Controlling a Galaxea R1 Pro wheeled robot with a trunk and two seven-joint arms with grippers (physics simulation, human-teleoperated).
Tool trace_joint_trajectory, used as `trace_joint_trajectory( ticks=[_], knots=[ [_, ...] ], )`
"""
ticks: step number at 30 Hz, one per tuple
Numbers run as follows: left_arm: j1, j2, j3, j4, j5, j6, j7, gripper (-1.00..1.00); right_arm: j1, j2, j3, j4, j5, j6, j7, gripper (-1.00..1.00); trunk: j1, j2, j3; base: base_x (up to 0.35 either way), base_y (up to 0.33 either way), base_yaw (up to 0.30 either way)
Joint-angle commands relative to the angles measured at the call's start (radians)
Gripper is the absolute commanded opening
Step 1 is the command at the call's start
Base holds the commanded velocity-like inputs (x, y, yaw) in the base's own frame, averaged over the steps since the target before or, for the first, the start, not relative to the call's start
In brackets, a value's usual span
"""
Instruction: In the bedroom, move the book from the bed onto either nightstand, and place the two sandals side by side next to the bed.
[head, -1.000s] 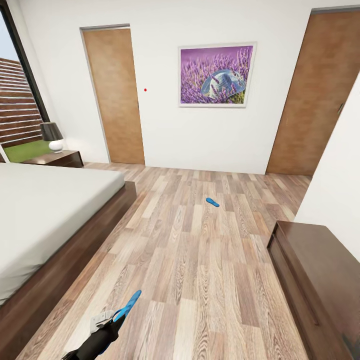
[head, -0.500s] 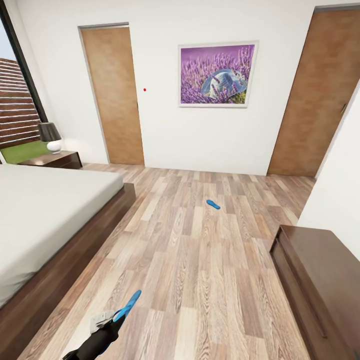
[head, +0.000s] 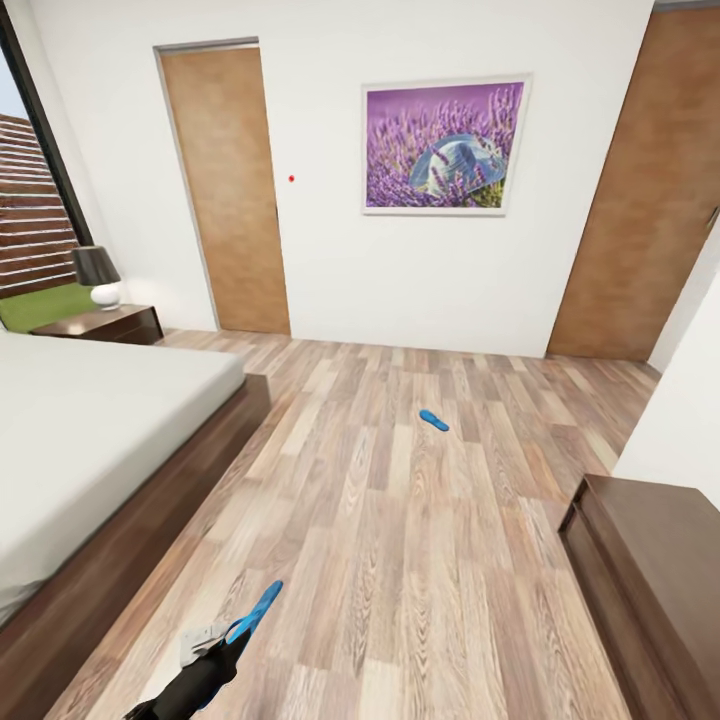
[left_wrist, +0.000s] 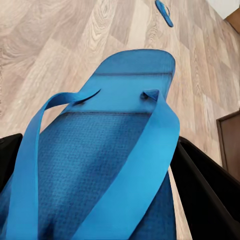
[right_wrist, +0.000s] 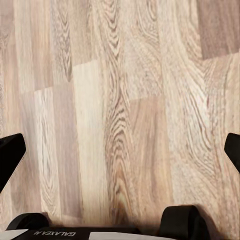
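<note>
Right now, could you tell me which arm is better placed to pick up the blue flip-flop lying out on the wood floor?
Right, probably: the left gripper already clamps one blue flip-flop, while the right gripper is open over bare floor. The loose flip-flop lies far ahead.

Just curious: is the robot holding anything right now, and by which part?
Yes: the left gripper holds a blue flip-flop, clamped across its sole's sides. The right gripper holds nothing.

Bright blue sandals (head: 433, 420), light brown wood-plank floor (head: 400, 560).
</note>
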Motion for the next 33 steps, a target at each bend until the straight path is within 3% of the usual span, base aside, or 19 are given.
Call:
trace_joint_trajectory(
  ticks=[1, 12, 33],
  knots=[
    [-0.001, 0.0, 0.004, 0.002, 0.001, -0.002, -0.004, -1.0, 0.0, 0.0, -0.002, 0.0, -0.009, 0.01, 0.004, 1.0, 0.0, 0.0, -0.001, 0.333, 0.0, 0.177],
    [-0.001, 0.0, 0.003, 0.002, 0.001, -0.002, -0.004, -1.0, 0.0, 0.0, -0.002, 0.0, -0.009, 0.01, 0.004, 1.0, 0.0, 0.0, -0.007, 0.333, 0.0, 0.179],
    [-0.001, 0.0, 0.002, 0.002, 0.001, -0.002, -0.004, -1.0, 0.0, 0.0, -0.002, 0.0, -0.01, 0.01, 0.004, 1.0, 0.0, 0.0, -0.007, 0.333, 0.0, 0.009]
  ],
)
